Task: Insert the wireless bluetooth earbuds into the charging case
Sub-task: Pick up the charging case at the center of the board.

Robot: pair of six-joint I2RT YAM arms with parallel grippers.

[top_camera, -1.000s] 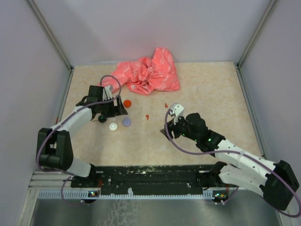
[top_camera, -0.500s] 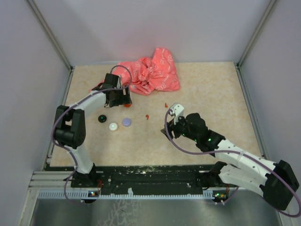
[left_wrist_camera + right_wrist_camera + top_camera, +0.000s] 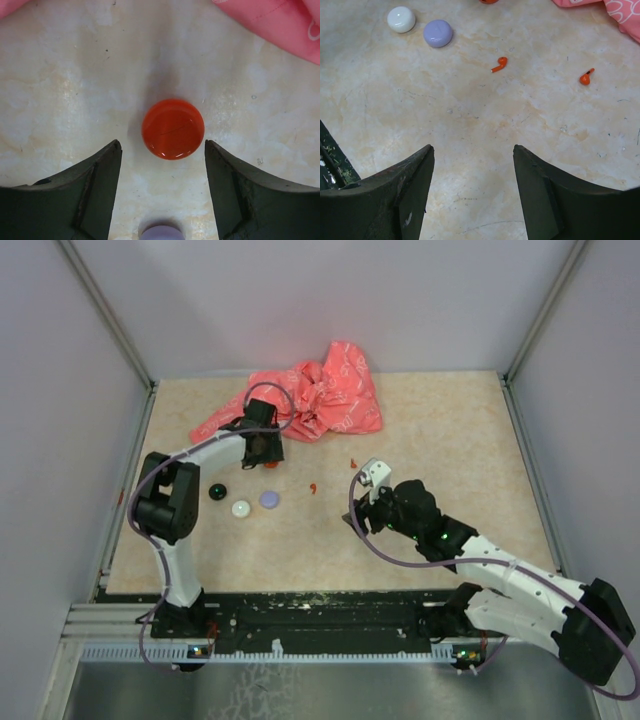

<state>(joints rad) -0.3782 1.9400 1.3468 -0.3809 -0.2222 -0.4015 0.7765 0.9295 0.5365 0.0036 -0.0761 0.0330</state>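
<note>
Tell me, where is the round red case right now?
Left wrist view: the red case lies on the table between the left hand's open fingertips, touching neither, with the pink cloth beyond it and the lavender disc nearer.

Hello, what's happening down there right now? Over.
Left gripper open, straddling charging case, not touching. Right gripper open, empty. Both earbuds loose on table. Pink cloth nearby, not blocking.

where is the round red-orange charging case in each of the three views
Top external: charging case left of centre, peeking out beside the left gripper, below the pink cloth.
Left wrist: picture centre, just ahead of the open jaws.
Right wrist: only a sliver at the top edge.
Shared landmark: the lavender disc.
</note>
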